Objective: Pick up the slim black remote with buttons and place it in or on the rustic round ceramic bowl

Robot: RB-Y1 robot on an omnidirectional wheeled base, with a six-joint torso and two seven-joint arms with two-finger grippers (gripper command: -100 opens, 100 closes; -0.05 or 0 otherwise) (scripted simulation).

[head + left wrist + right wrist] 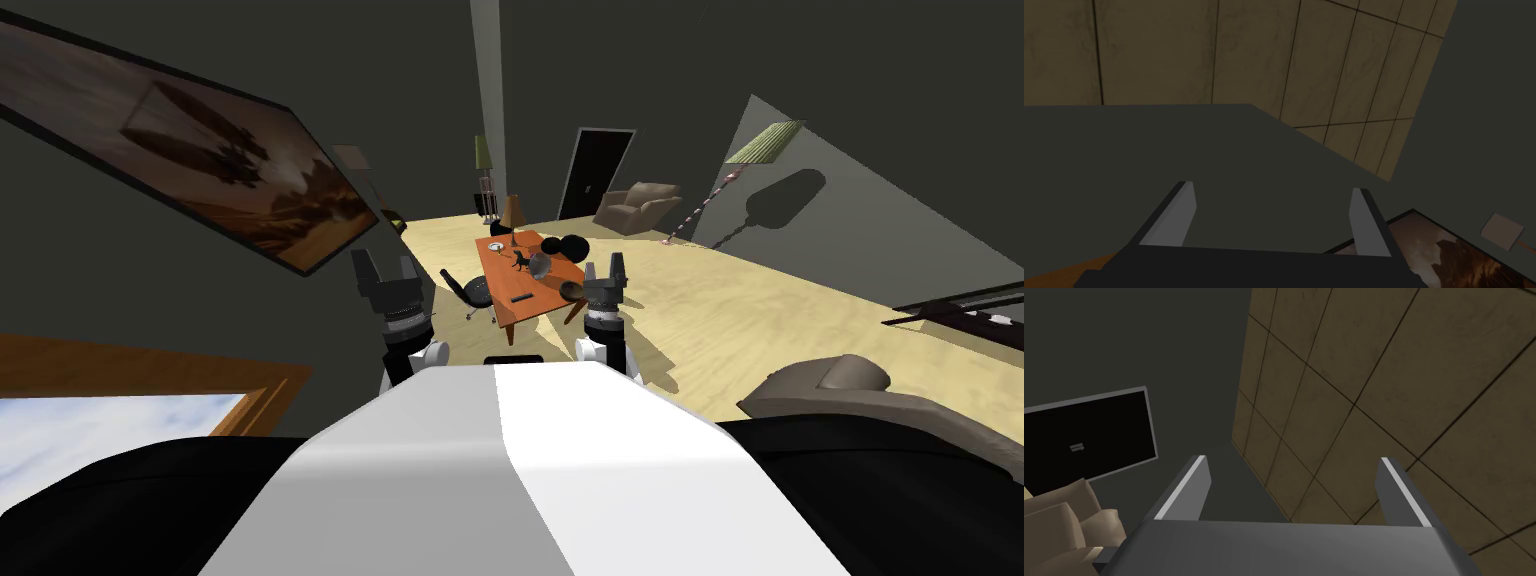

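Across the room stands an orange table (497, 262). A slim black remote (521, 298) lies near its front end. Behind the remote sits a grey round bowl-like thing (540, 264), and a brown round vessel (573, 290) rests at the table's right edge; I cannot tell which of the two is the bowl. Both arms are raised in front of me, far short of the table. My left gripper (383, 272) (1271, 200) stands open and empty. My right gripper (606, 268) (1294, 480) is open too, with nothing between its fingers.
A black office chair (470, 292) stands left of the table. The table also carries a lamp (513, 212), a dark figurine (520, 262) and black balls (562, 246). An armchair (637, 207), a dark door (597, 170) and a floor lamp (745, 170) stand beyond. A grey seat (830, 385) is near my right.
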